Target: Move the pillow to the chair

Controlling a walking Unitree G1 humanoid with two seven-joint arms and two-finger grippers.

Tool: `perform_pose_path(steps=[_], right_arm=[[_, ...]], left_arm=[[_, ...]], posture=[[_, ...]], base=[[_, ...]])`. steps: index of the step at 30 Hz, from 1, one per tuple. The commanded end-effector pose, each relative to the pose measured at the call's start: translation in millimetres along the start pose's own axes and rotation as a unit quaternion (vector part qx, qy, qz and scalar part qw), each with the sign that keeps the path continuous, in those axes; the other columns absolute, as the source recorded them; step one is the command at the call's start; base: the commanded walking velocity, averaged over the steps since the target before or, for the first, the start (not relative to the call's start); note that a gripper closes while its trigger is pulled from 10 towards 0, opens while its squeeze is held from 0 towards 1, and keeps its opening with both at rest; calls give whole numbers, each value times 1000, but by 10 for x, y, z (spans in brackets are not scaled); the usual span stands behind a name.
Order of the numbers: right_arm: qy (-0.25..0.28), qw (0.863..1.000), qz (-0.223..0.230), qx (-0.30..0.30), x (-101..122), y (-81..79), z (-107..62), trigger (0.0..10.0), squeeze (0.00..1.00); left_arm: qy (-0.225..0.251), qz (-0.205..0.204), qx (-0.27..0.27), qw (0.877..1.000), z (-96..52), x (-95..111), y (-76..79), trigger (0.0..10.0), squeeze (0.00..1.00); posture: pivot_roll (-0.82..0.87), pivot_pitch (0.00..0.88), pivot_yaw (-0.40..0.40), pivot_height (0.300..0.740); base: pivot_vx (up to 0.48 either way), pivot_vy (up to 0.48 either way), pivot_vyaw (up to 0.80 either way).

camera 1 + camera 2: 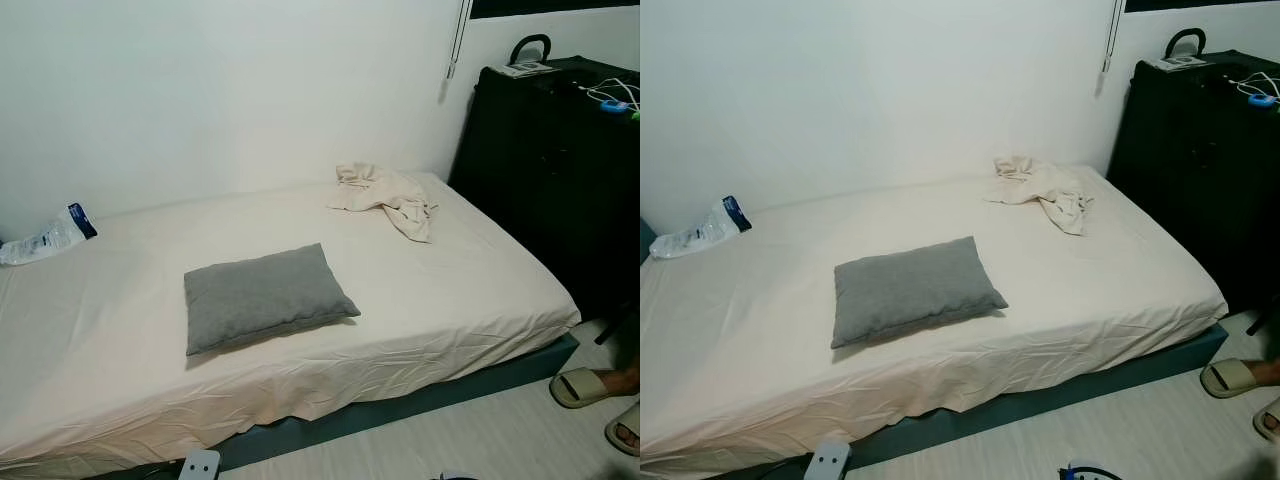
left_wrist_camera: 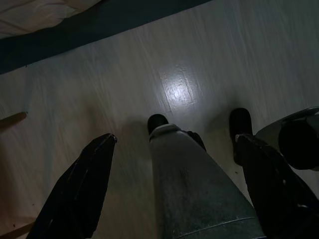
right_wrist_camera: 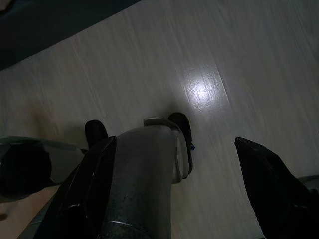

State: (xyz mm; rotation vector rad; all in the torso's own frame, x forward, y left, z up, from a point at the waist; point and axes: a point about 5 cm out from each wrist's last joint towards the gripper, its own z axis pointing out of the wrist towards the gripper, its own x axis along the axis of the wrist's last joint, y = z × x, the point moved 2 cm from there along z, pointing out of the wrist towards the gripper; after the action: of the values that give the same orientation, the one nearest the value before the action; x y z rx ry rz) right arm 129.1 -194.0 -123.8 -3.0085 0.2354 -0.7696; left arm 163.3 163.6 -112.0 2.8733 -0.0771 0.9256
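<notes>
One grey pillow (image 1: 265, 295) lies flat on the bed (image 1: 120, 370), near its front edge, with a crumpled cloth (image 1: 388, 198) at the far right. Both hands, left (image 2: 174, 149) and right (image 3: 172, 149), hang spread over the floor (image 2: 209, 55).

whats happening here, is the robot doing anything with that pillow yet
Not yet. The grey pillow lies flat on the bed, untouched, with a crumpled cloth near the far corner and a plastic packet by the wall. Both arms hang down over the floor: the left gripper and right gripper are open and hold nothing. A person's sandalled foot stands beside the bed.
</notes>
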Motion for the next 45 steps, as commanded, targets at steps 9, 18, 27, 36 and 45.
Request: perform_pose_path(steps=[9,18,27,36,45], right_arm=[[-35,999,3,16,-170,-72,-17,10000,0],[-37,999,-1,15,-179,-49,-23,10000,0],[-11,1000,17,13,20,-64,20,10000,0],[-12,998,-34,58,162,-349,75,10000,0],[-12,995,-81,58,211,-449,92,10000,0]], left_arm=[[10,0,-6,1000,10,44,23,10000,0],[6,1,-8,1000,7,16,40,10000,0],[-2,10,-9,1000,-16,-5,-52,10000,0],[24,-14,18,999,24,235,-163,10000,0],[29,24,-9,999,68,340,-36,10000,0]], posture=[[-45,5,43,740],[-46,1,40,740],[-48,0,53,740],[5,0,15,740],[-12,0,44,740]], base=[[0,0,0],[0,0,0],[0,0,0],[0,0,0],[0,0,0]])
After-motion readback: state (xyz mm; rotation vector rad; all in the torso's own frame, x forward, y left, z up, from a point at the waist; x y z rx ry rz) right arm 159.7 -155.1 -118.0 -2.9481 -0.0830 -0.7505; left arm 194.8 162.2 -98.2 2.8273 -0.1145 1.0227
